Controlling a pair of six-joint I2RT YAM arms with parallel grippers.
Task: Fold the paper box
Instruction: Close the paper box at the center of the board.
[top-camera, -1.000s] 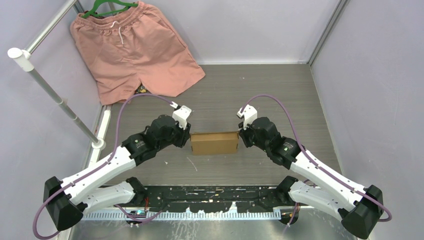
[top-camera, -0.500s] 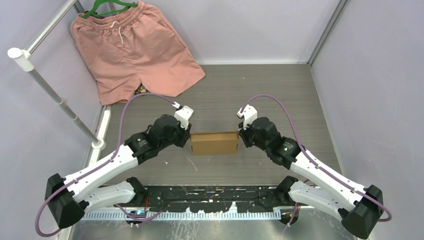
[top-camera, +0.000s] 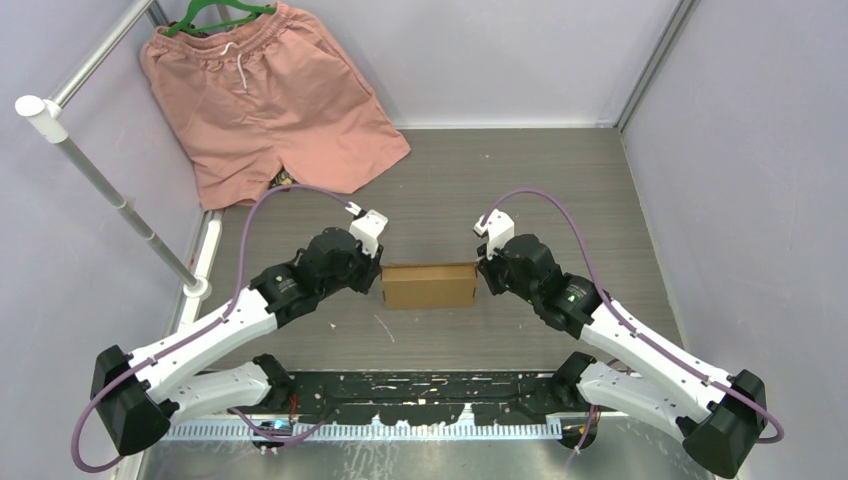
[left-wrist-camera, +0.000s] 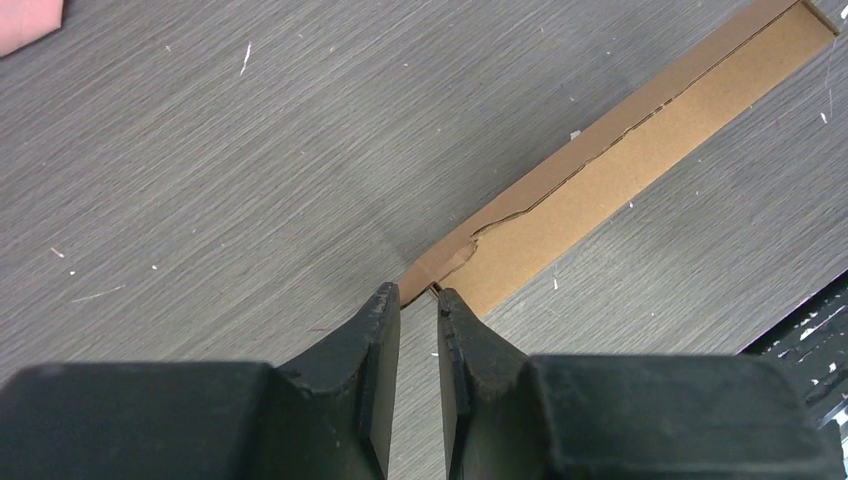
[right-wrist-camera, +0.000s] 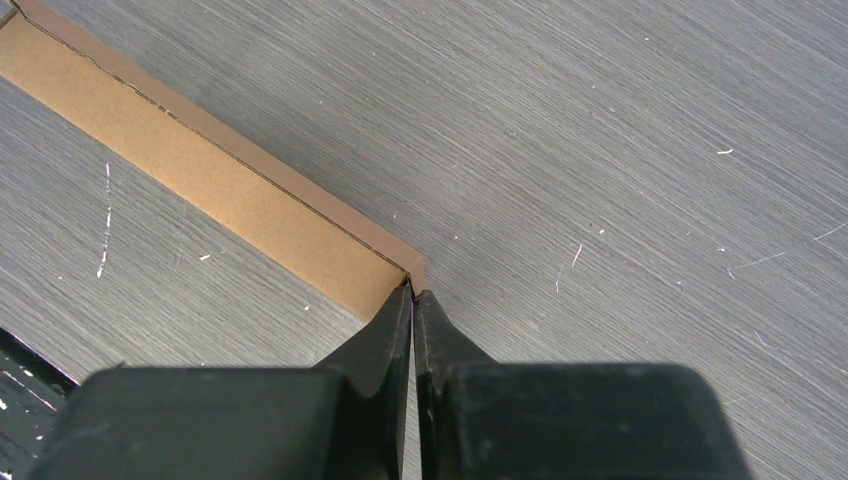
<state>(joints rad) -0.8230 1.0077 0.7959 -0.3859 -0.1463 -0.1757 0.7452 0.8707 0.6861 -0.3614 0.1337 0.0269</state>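
Scene: From my remote station, the overhead camera shows both arms angled inward from the near edge. They meet at the two ends of the paper box (top-camera: 429, 286) above the middle of the grey wood-grain table (top-camera: 560, 190).

Paper box: Plain brown cardboard in a small rectangular form. It is held up above the table with its long side running left to right, between the two grippers. In the left wrist view I see a ragged, uneven seam along one long edge near the left end.

Left gripper (left-wrist-camera: 418, 300): The black fingers stand a little apart, with a narrow slit of table showing between them. The tips are right at the box's left end corner. I cannot tell whether any cardboard is pinched between them.

Right gripper (right-wrist-camera: 412, 295): Clenched, with the two fingers all but meeting along a hairline gap. The tips press up to the box's right end corner. They hold an edge of the cardboard.

Background: Salmon-pink shorts (top-camera: 265, 100) on a green hanger (top-camera: 215, 12) lie across the far left corner, well apart from the box. A white rail (top-camera: 100, 180) slants along the left side.

Cables: A purple cable (top-camera: 560, 215) loops above each wrist.
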